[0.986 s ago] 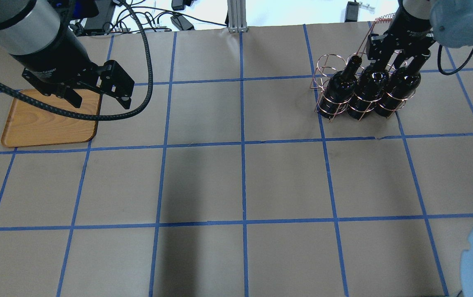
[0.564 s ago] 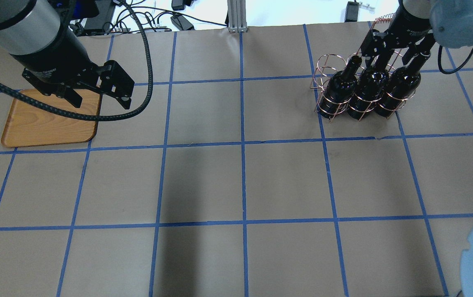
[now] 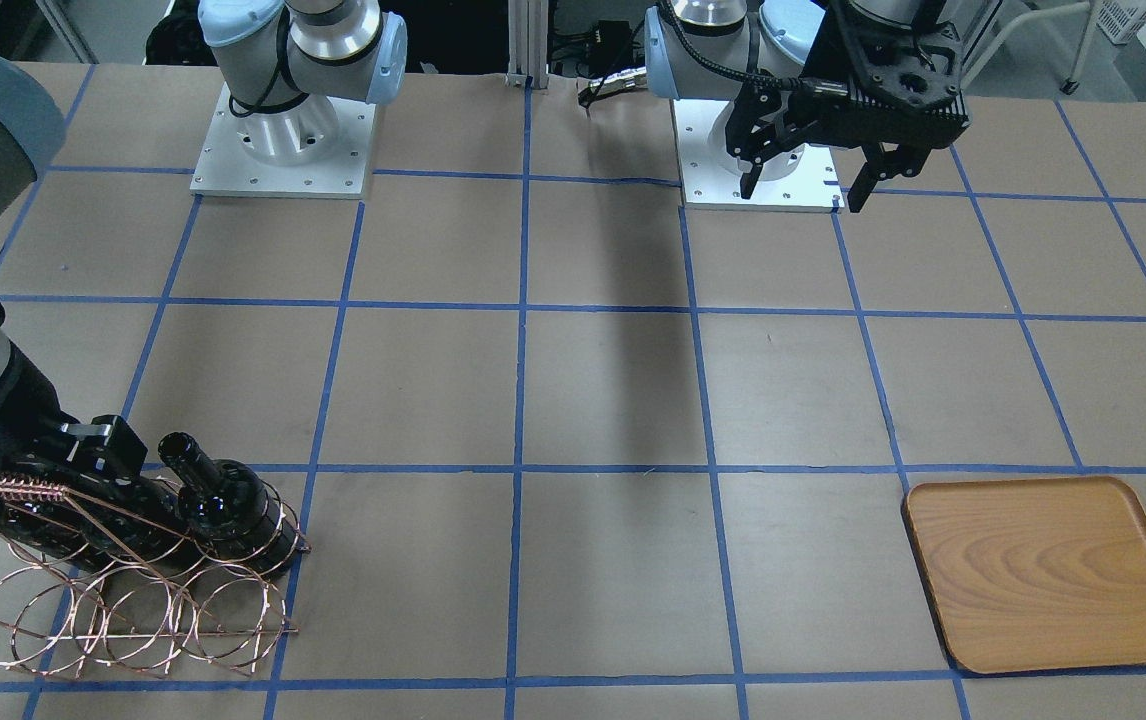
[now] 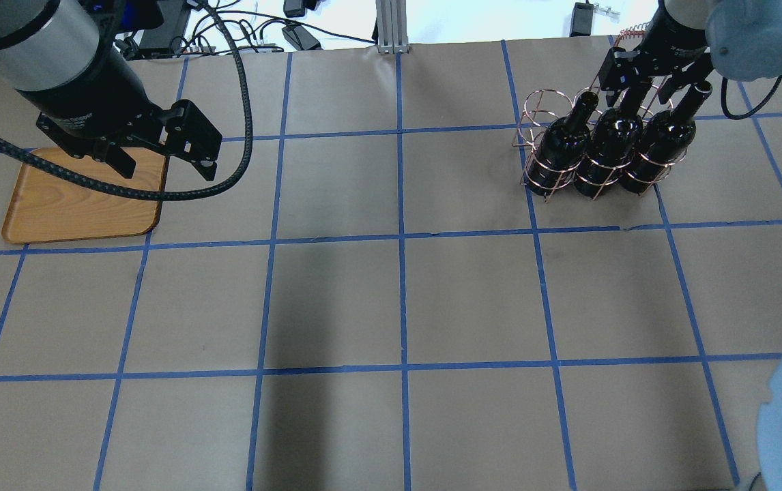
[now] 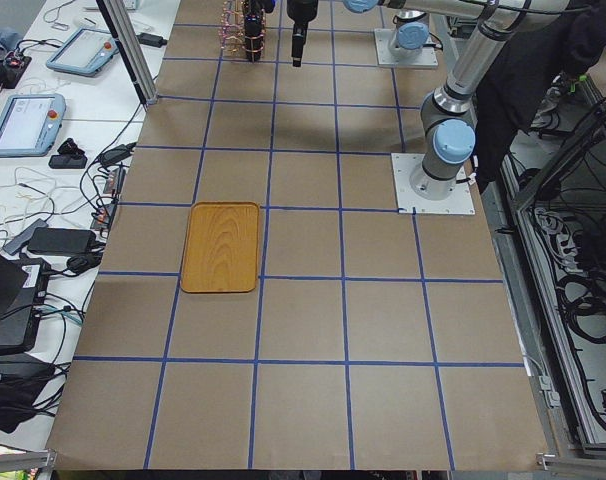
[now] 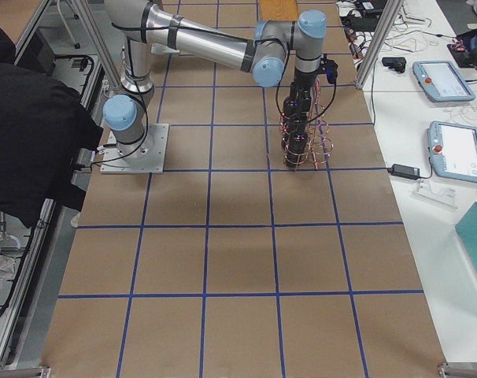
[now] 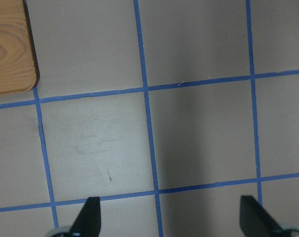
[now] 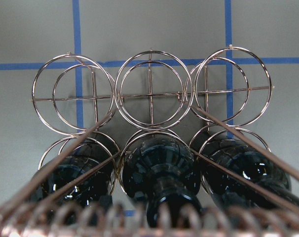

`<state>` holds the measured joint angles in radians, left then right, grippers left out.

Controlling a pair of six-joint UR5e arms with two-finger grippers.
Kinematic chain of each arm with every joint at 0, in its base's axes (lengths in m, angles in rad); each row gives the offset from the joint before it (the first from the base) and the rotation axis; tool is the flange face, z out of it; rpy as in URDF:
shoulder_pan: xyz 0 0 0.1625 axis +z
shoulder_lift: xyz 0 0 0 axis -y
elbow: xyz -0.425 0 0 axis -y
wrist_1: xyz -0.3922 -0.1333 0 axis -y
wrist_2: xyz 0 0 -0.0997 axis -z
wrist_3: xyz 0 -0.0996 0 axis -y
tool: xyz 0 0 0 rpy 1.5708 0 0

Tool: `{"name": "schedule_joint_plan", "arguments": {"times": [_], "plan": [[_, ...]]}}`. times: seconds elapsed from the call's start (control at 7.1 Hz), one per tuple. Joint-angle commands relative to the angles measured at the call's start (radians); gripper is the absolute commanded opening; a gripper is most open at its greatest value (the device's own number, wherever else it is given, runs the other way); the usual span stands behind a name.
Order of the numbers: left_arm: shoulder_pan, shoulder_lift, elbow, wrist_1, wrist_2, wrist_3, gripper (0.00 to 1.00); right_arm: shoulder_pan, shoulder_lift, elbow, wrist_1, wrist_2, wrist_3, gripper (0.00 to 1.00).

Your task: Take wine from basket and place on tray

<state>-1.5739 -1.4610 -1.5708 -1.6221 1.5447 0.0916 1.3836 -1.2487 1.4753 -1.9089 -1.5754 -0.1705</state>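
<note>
Three dark wine bottles lie side by side in the copper wire basket at the far right; the middle wine bottle is in the lower centre of the right wrist view. My right gripper is at the bottle necks under the basket's coiled handle. It looks open astride the middle neck, and its fingertips are mostly hidden. The wooden tray lies at the far left with nothing on it. My left gripper hangs open to the right of the tray, holding nothing.
The basket's back row of rings holds nothing. Brown paper with blue tape lines covers the table. Cables and an aluminium post stand past the far edge. Both arm bases are bolted to the table.
My right gripper has shifted a little toward the far edge along the bottle necks. The bottles, basket and left arm have not moved.
</note>
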Motion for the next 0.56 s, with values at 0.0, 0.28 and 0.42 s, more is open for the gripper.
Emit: {"name": "schedule_joint_plan", "arguments": {"times": [0.0,0.28,0.42], "plan": [[0.000,0.001,0.000,-0.001,0.000,0.000,1.00,0.000,0.005,-0.001,-0.004,0.000,0.003,0.63],[0.000,0.001,0.000,0.001,0.000,-0.001,1.00,0.000,0.008,-0.001,-0.012,-0.002,0.006,0.57],[0.000,0.002,0.000,-0.001,0.000,-0.001,1.00,0.000,0.006,-0.001,-0.010,-0.005,0.008,0.52]]}}
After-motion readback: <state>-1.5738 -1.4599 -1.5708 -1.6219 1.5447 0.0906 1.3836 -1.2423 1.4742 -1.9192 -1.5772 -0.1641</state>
